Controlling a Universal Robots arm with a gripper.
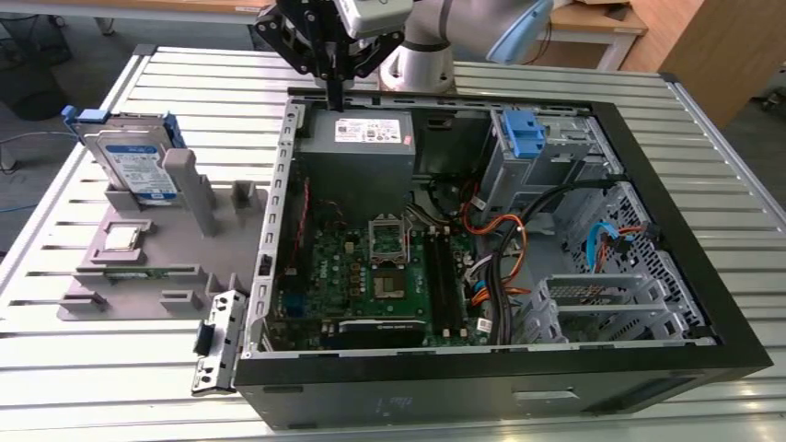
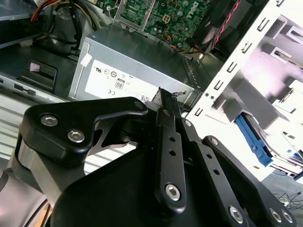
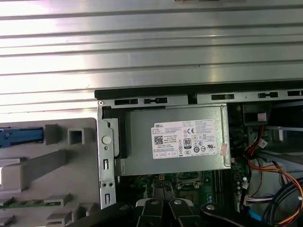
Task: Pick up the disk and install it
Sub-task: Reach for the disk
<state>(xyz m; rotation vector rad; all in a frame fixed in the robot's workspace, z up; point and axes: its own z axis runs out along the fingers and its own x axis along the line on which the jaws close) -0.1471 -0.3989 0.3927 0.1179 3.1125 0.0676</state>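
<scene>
Well apart from the disk (image 1: 135,162), the end effector (image 1: 333,99) hangs closed.

The power supply box (image 3: 175,139), grey with a white label, sits inside the computer case (image 3: 142,93) against its black rim. The ribbed metal counter (image 3: 151,47) extends beyond that rim. The motherboard (image 3: 189,182) adjoins the box, with orange and red cables (image 3: 270,172) beside it. Outside the case, a grey fixture (image 3: 52,163) carries the disk (image 3: 19,136), seen edge-on
</scene>
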